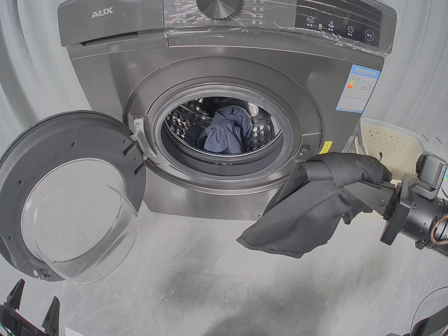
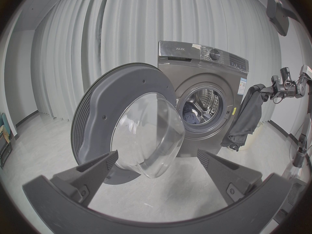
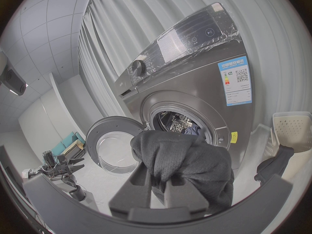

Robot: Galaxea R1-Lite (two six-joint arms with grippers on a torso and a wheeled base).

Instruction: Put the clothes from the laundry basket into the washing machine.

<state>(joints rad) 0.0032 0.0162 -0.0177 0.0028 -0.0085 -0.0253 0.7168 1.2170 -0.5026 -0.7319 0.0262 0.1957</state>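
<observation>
- Charcoal garment [image 1: 317,201] pinched in the right end effector [image 3: 161,179], draped over both fingers and hanging in a long fold towards the floor.
- Held just outside the washing machine [image 1: 224,66], off the lower right of the drum opening [image 1: 224,127]; opening up and to the robot's left of the grip, and further in.
- Long axis of the cloth roughly vertical (tail well below the opening's lip); probably needs lifting as well as pushing inward, or may catch on the rim.
- Already inside the drum: a blue garment [image 1: 226,129], heaped near the middle.
- Door [image 1: 70,187] swung wide open on the machine's left, apart from the line between cloth and opening.
- Right arm much the nearer to the opening; left end effector [image 2: 159,166] spread wide, holding nothing, low beside the door and well apart from the cloth.
- Laundry basket [image 1: 392,145] on the floor at the machine's right side, behind the right arm, with another dark piece [image 3: 274,164] hanging over its rim.
- Hard to make out: fingertips buried under cloth, so depth of grip uncertain; basket's inside largely cut off by arm and garment; back of the drum too dark to read.
</observation>
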